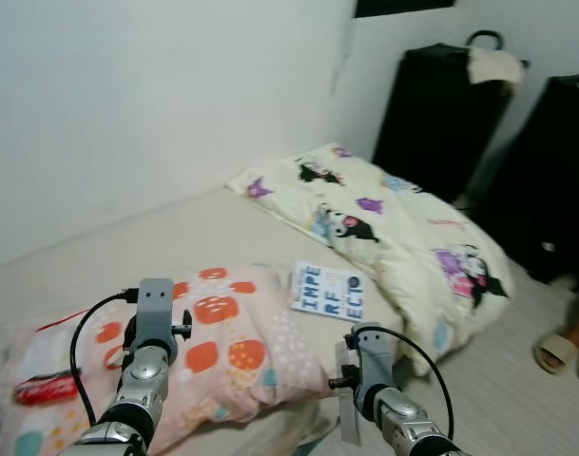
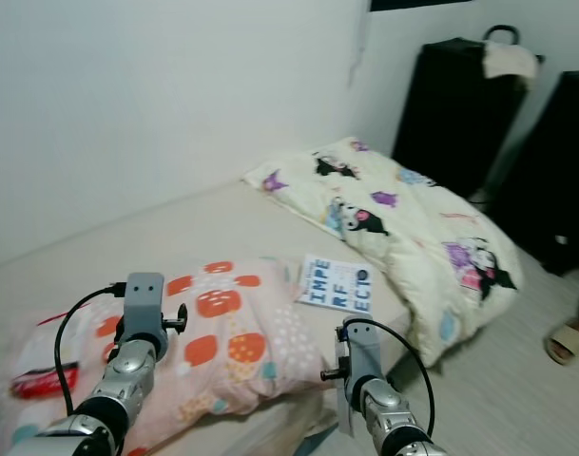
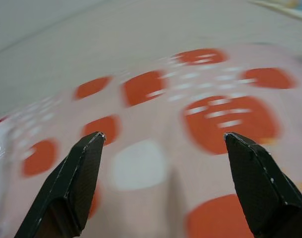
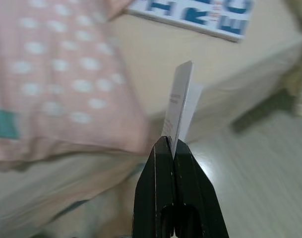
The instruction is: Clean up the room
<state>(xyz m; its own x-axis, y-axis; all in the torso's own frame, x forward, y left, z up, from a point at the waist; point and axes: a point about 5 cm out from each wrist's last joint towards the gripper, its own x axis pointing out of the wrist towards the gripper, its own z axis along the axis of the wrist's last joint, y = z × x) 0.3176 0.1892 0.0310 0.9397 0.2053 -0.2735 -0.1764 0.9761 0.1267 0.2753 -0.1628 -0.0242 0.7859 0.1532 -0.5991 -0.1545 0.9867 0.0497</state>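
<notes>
Paper slip, thin and white (image 4: 181, 101), one, clamped upright between the closed fingers of the right pincer (image 4: 169, 144), held over the bed's near edge.

Head views: one low beige mattress bed (image 1: 175, 237) against a white wall. On it: one pink pillow with orange and white patches (image 1: 222, 351) at the near corner, one white book with blue block letters (image 1: 329, 291) just beside the pillow, one cream cartoon-print duvet (image 1: 403, 237) spilling over the right edge to the floor. One red packet (image 1: 44, 388) lies on the pillow's left end. Two black suitcases (image 1: 441, 109) stand beyond the duvet. Pale floor (image 1: 503, 394) to the right lies open; a person's sandalled foot (image 1: 558, 350) stands there.

Left wrist view: left pincer (image 3: 163, 148) with fingers spread wide, hovering over the pillow.

Right wrist view: book ahead, pillow alongside, floor below the mattress edge.
</notes>
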